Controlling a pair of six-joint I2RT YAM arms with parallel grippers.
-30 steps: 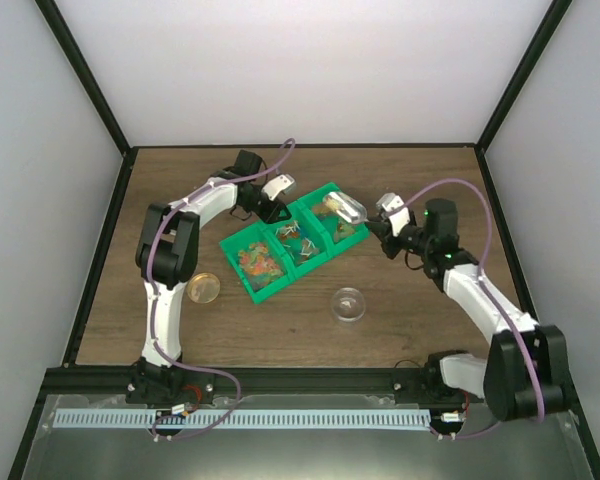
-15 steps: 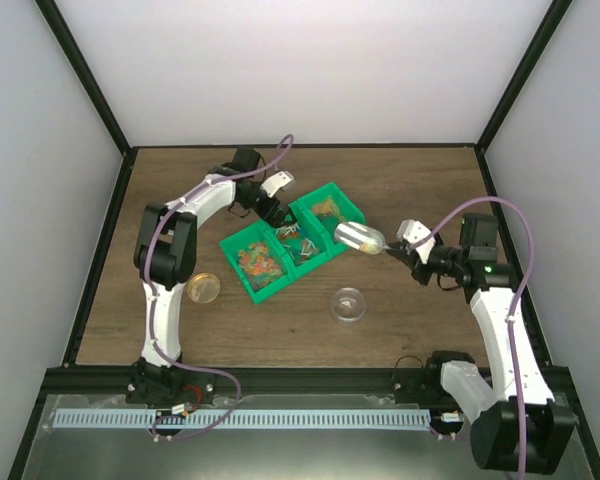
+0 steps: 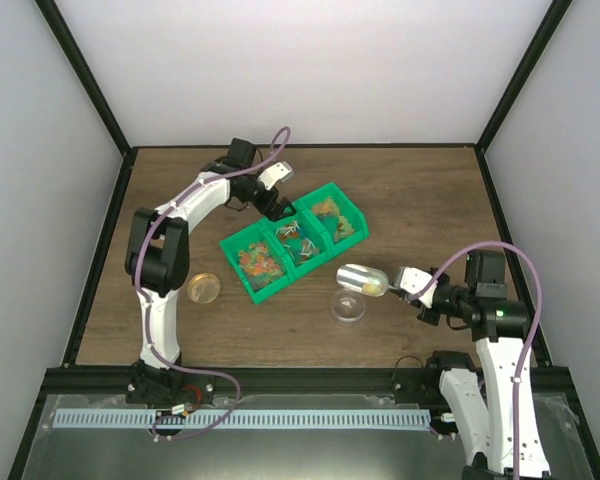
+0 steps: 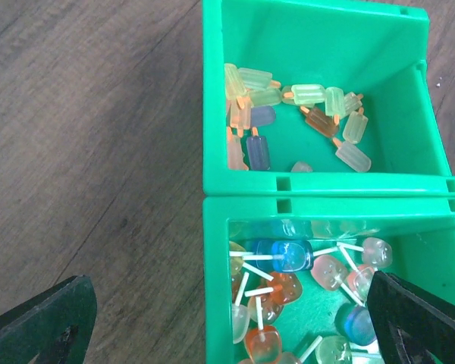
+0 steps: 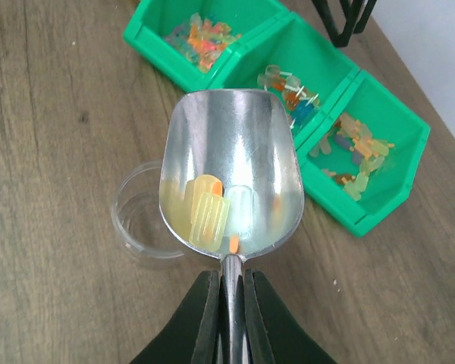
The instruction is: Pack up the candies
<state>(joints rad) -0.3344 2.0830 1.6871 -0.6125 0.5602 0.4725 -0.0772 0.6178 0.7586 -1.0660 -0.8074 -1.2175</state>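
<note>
Metal scoop (image 5: 231,174) | right hand (image 5: 229,280) clamps, by cup (image 5: 133,220) | left hand (image 4: 229,303) splayed

The left arm (image 3: 205,195) and right arm (image 3: 500,365) had white links joined by black joints, rising from black bases. A purple cable (image 3: 283,140) looped loosely along each. The fingers (image 4: 42,322) were matte black tapered wedges, mounted on white housings (image 3: 274,173).
</note>
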